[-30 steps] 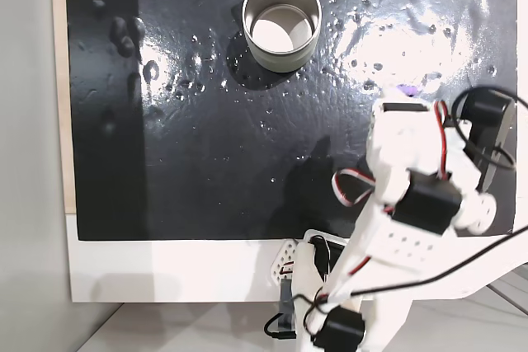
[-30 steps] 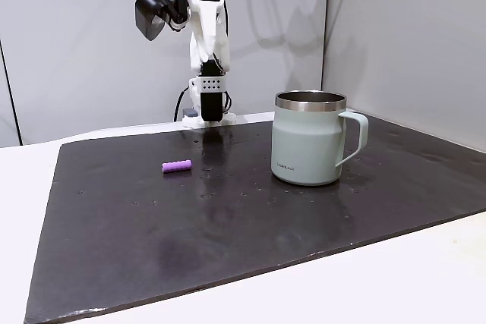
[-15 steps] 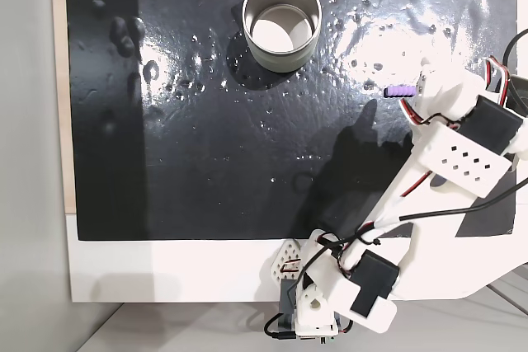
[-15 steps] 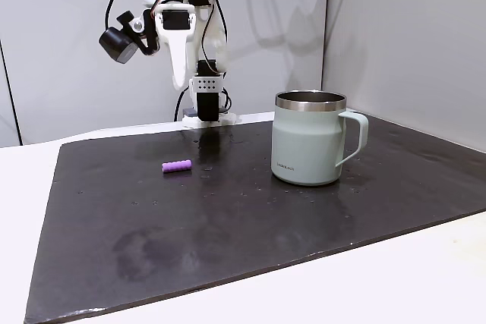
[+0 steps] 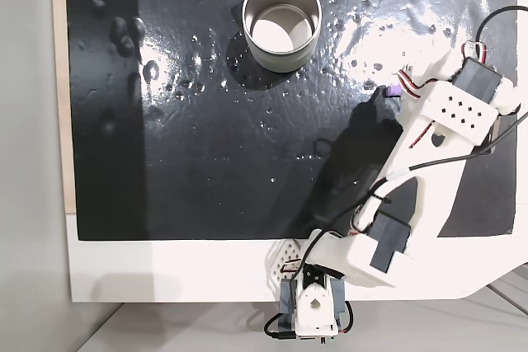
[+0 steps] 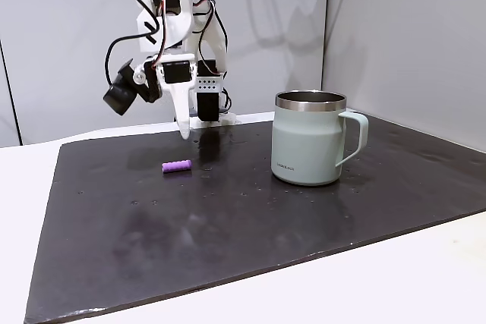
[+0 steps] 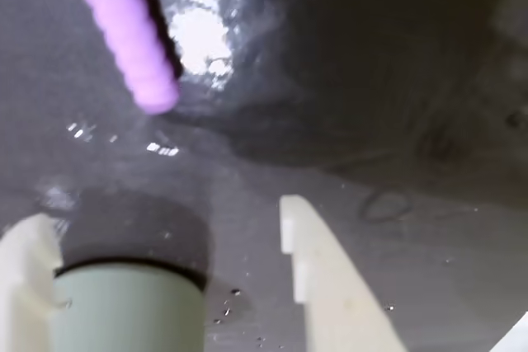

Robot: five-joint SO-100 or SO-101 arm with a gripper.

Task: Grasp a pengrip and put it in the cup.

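Wrist view: my gripper (image 7: 165, 228) hangs open and empty above the mat, pengrip (image 7: 130, 35) not yet grasped, cup (image 6: 309, 139) waiting.

Pengrip (image 6: 177, 166) on mat (image 6: 228, 218), left of cup (image 6: 310, 139)

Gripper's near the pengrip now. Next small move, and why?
Probably ease the gripper forward and down until its open fingers straddle the pengrip. In the wrist view the purple pengrip lies on the black mat ahead of the fingertips, not between them; in a fixed view the fingertip hangs above the mat, behind the pengrip. The cup can wait.
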